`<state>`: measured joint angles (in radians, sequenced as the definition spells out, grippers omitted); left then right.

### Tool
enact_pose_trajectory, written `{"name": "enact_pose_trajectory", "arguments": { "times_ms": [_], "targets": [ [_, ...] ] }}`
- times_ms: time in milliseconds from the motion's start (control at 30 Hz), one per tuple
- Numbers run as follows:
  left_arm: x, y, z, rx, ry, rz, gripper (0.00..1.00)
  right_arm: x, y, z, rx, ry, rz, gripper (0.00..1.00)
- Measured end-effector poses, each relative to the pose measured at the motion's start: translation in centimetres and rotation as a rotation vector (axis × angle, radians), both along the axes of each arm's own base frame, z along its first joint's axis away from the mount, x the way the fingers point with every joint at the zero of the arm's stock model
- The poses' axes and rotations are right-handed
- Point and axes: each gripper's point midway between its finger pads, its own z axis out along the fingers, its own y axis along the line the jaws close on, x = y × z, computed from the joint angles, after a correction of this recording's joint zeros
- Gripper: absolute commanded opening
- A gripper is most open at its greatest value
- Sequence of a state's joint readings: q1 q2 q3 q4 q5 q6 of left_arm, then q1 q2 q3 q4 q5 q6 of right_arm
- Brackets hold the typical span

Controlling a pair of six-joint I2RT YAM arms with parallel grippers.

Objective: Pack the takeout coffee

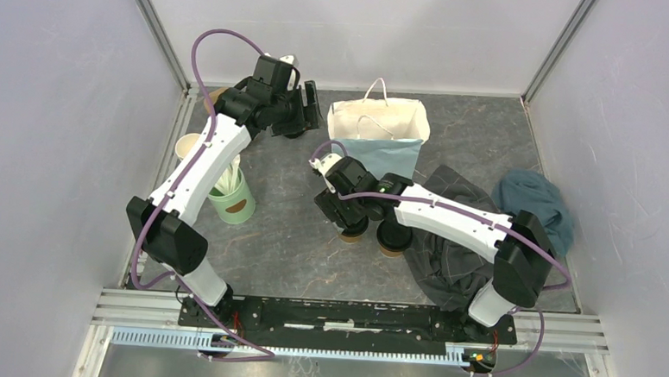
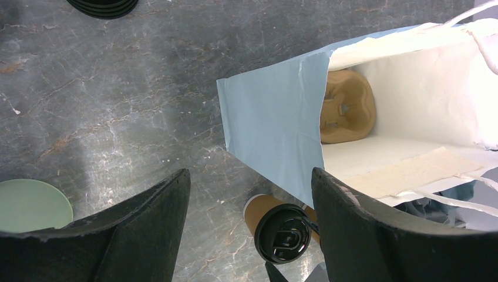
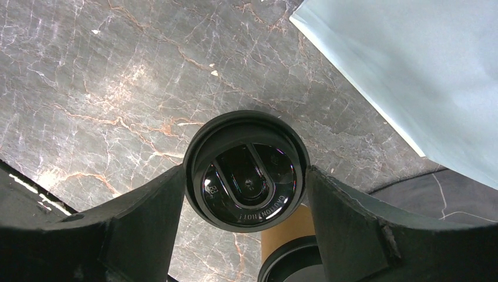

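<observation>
So, dark marble table (image 1: 285,246), blue paper bag (image 1: 383,156) open at the back, cardboard cup carrier (image 2: 346,106) in its bottom. The left end effector (image 2: 249,176) hangs just beside the bag, released. The right end effector (image 3: 246,176) straddles one lidded coffee cup (image 3: 246,188) on the table in front of the bag, right up against it; can't tell if it's actually squeezing. The second cup (image 3: 288,232) stands just beside.

The left arm (image 1: 202,169) stretches toward the bench's far-left corner, the left pincer (image 1: 300,118) facing down, jaws spread. The right arm (image 1: 450,219) bends toward the bench's middle, the right pincer (image 3: 246,176) facing down, jaws wide, grip unclear.
</observation>
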<state>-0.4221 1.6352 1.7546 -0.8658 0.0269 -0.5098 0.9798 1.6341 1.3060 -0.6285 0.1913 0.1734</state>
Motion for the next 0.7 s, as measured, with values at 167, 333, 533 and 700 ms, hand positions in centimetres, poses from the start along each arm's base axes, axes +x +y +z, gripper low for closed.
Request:
{"name": "enact_pose_trajectory", "arguments": {
  "times_ms": [167, 333, 533, 700],
  "targets": [
    [0.00, 0.00, 0.00, 0.000, 0.000, 0.000, 0.82, 0.22, -0.17, 0.03, -0.003, -0.003, -0.004, 0.85],
    [0.00, -0.01, 0.00, 0.000, 0.000, 0.000, 0.82, 0.59, -0.50, -0.06, 0.000, 0.003, -0.016, 0.85],
    [0.00, -0.01, 0.00, 0.000, 0.000, 0.000, 0.82, 0.46, -0.74, -0.57, 0.004, 0.027, -0.013, 0.83],
    [0.00, -0.01, -0.02, 0.000, 0.000, 0.000, 0.82, 0.28, -0.73, -0.75, 0.006, 0.037, -0.008, 0.83]
  ]
}}
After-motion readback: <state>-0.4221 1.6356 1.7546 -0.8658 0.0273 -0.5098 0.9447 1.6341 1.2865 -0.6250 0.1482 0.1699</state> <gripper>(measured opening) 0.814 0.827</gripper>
